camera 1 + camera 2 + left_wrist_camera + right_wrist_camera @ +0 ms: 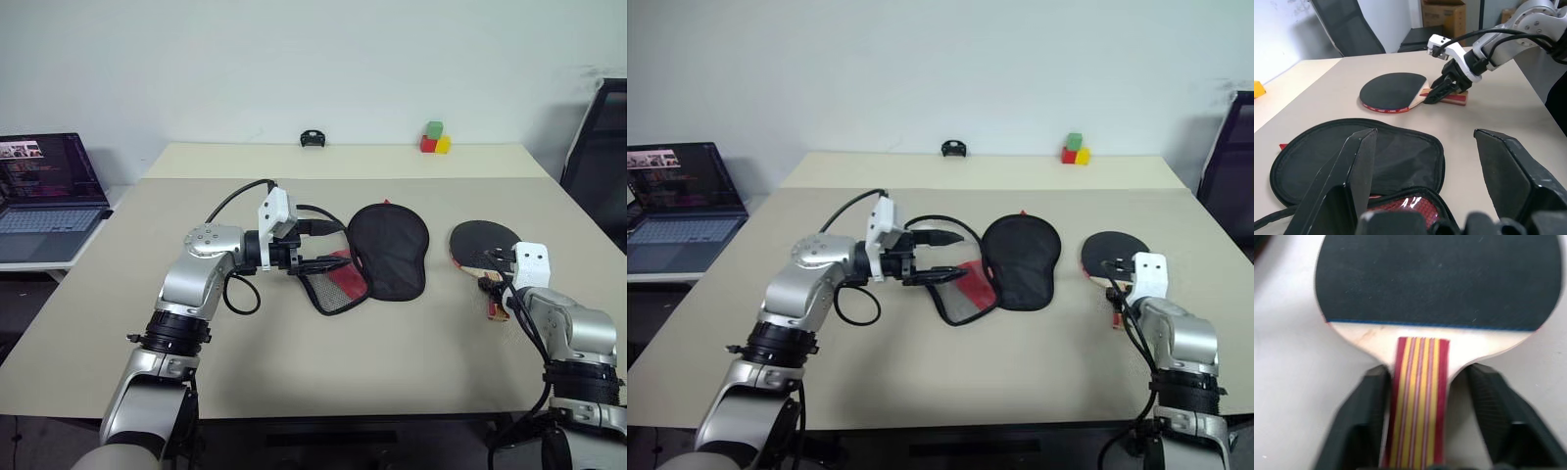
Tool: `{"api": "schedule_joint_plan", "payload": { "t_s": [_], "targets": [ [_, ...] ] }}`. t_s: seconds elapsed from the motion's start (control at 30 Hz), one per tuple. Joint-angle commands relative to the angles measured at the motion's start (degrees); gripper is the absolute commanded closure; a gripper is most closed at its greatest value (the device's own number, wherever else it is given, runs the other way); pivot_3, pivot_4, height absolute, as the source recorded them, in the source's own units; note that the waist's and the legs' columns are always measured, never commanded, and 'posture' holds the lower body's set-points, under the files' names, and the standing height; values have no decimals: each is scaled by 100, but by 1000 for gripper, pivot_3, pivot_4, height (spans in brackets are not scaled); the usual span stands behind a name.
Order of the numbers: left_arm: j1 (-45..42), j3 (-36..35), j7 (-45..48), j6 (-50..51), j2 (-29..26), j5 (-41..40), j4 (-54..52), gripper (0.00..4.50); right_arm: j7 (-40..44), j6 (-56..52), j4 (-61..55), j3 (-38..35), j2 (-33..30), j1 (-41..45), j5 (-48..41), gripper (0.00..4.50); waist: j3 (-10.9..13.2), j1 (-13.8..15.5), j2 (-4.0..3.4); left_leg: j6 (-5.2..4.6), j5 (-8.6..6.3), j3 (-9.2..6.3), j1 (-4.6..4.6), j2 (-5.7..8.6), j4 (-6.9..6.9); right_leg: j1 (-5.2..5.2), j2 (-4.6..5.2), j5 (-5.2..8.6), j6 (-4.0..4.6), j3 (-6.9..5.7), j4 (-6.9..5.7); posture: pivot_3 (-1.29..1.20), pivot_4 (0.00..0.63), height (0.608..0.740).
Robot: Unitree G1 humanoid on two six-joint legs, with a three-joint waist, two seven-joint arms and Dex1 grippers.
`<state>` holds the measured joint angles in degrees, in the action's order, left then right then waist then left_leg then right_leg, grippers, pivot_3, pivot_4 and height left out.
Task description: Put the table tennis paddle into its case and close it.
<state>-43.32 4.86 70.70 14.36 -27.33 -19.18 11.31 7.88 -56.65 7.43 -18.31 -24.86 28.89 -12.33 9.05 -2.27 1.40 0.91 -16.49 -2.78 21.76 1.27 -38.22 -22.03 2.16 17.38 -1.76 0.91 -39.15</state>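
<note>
The table tennis paddle (480, 240) lies flat on the table at the right, black face up, its red and tan striped handle (1418, 396) pointing toward me. My right gripper (495, 284) is open around that handle, one finger (1366, 401) on each side. The case (392, 250), a black pouch, lies at mid-table with its red mesh flap (338, 284) folded open toward the left. My left gripper (338, 245) points right at that open mouth, fingers spread wide with nothing pinched between them; the red flap sits low between their bases (1410, 208).
The table (294, 372) is beige. A small black object (313, 138) and coloured blocks (434, 139) sit at its far edge. An open laptop (49, 196) stands on a side surface at the left, and a black chair (598, 166) is at the right.
</note>
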Motion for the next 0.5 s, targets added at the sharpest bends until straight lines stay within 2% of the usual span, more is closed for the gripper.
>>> {"api": "schedule_joint_plan", "payload": {
  "t_s": [0.03, 0.27, 0.5],
  "targets": [
    [-86, -70, -19, -109, -57, -37, -131, 1046, -130, 110, 205, -31, 4, 5, 81, 3202, 0, 5, 0, -1, 0, 0, 0, 0, 0, 1, 0, -2, -2, 0, 1, 0, 150, 740],
    [32, -300, -169, -99, -295, -44, -93, 1046, -425, 299, 132, -260, 101, 164, 40, 3308, -1, 4, 2, -4, 2, 0, 1, 0, -12, 5, 0, -17, -6, 2, 4, 0, 150, 740],
    [258, -562, -279, -98, -698, -64, -74, 1046, -504, -84, -498, -343, 136, 478, -203, 3314, 18, 12, -29, -7, 5, 0, 20, 0, -9, -16, 0, -21, -5, 2, 3, 0, 150, 740]
  ]
}}
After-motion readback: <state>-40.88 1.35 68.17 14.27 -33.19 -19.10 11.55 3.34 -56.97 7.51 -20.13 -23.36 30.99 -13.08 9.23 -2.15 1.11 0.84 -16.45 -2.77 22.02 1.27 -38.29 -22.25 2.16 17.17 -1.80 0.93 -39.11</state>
